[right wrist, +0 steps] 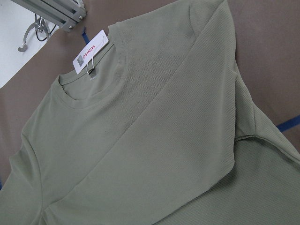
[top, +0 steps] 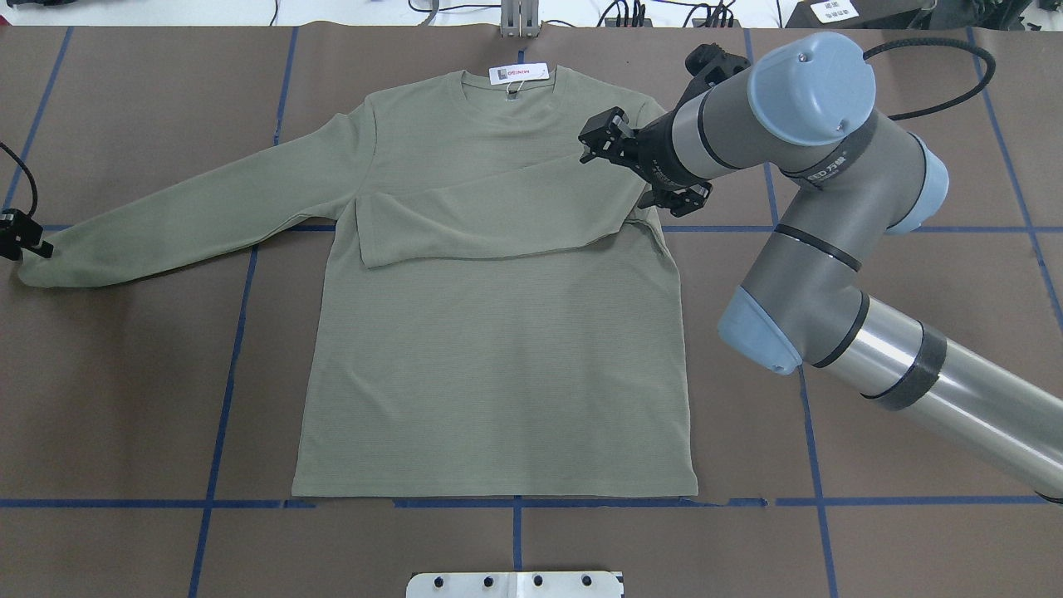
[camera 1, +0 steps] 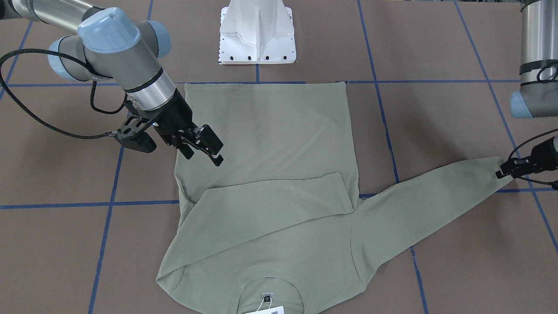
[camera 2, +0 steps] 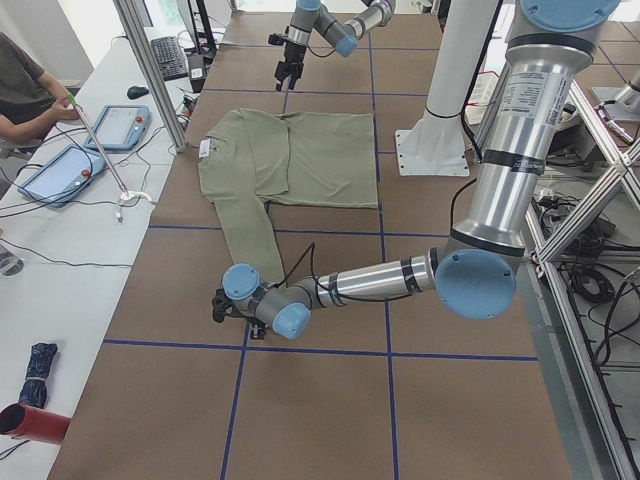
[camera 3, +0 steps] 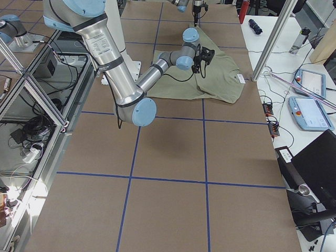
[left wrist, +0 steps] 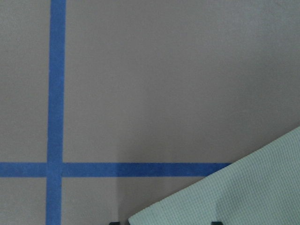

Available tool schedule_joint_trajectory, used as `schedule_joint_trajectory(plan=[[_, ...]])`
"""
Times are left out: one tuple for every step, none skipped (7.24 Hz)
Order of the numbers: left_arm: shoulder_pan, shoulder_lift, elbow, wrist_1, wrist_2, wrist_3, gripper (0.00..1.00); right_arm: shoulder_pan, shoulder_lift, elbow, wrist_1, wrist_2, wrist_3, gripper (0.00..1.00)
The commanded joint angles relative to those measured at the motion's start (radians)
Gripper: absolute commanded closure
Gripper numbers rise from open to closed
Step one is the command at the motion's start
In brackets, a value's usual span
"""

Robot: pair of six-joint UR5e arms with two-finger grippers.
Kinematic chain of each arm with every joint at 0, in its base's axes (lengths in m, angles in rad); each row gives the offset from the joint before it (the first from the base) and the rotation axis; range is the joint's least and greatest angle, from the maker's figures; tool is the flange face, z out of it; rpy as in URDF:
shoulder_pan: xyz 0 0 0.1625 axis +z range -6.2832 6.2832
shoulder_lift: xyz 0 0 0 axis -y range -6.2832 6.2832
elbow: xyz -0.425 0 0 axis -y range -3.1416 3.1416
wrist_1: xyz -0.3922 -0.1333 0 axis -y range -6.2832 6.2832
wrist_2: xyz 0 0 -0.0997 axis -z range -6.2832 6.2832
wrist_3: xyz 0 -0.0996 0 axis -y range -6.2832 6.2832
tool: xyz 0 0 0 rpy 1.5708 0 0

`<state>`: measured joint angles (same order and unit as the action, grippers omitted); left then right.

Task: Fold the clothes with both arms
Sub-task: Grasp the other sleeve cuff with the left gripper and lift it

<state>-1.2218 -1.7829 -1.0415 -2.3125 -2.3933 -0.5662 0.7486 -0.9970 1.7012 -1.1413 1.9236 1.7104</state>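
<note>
The clothes, one sage-green long-sleeved shirt (top: 498,357), lie flat on the brown table, collar and white hang tag (top: 519,73) at the far edge. One sleeve (top: 498,216) is folded across the chest. My right gripper (top: 594,137) hovers open high above that sleeve's shoulder end, holding nothing. The other sleeve (top: 183,224) stretches straight out to my left. My left gripper (camera 1: 499,174) sits low at its cuff (left wrist: 234,197). Two dark fingertips show apart at the bottom edge of the left wrist view, with the cuff's corner between them.
The white pedestal base (camera 1: 257,32) stands by the shirt's hem. My right arm's elbow (top: 830,208) hangs over the table beside the shirt. Blue tape lines (top: 241,332) grid the surface. A person (camera 2: 25,90) sits at a side table with tablets beyond the collar end.
</note>
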Motion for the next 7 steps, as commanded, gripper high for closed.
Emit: schedule_joint_trajectory(plan=[[0.001,0.000,0.001,-0.001,0.022,-0.001,0.82,-0.002,0.000,0.000,0.000,0.000,0.000,0.00],[0.001,0.000,-0.003,-0.001,0.022,0.008,1.00,-0.003,0.000,0.000,0.000,0.000,0.000,0.00],[0.001,-0.006,-0.009,0.001,0.020,0.006,1.00,-0.003,-0.002,0.000,0.000,0.000,0.000,0.00],[0.001,-0.006,-0.029,0.002,0.011,0.003,1.00,-0.003,-0.002,-0.002,0.000,0.000,0.000,0.00],[0.001,-0.004,-0.095,0.018,0.003,-0.007,1.00,-0.003,-0.002,0.000,0.000,0.000,0.000,0.00],[0.001,-0.013,-0.173,0.081,-0.080,-0.026,1.00,0.001,-0.002,0.003,0.000,0.003,-0.002,0.00],[0.001,-0.022,-0.272,0.100,-0.128,-0.117,1.00,0.014,-0.012,0.008,0.000,0.015,-0.002,0.00]])
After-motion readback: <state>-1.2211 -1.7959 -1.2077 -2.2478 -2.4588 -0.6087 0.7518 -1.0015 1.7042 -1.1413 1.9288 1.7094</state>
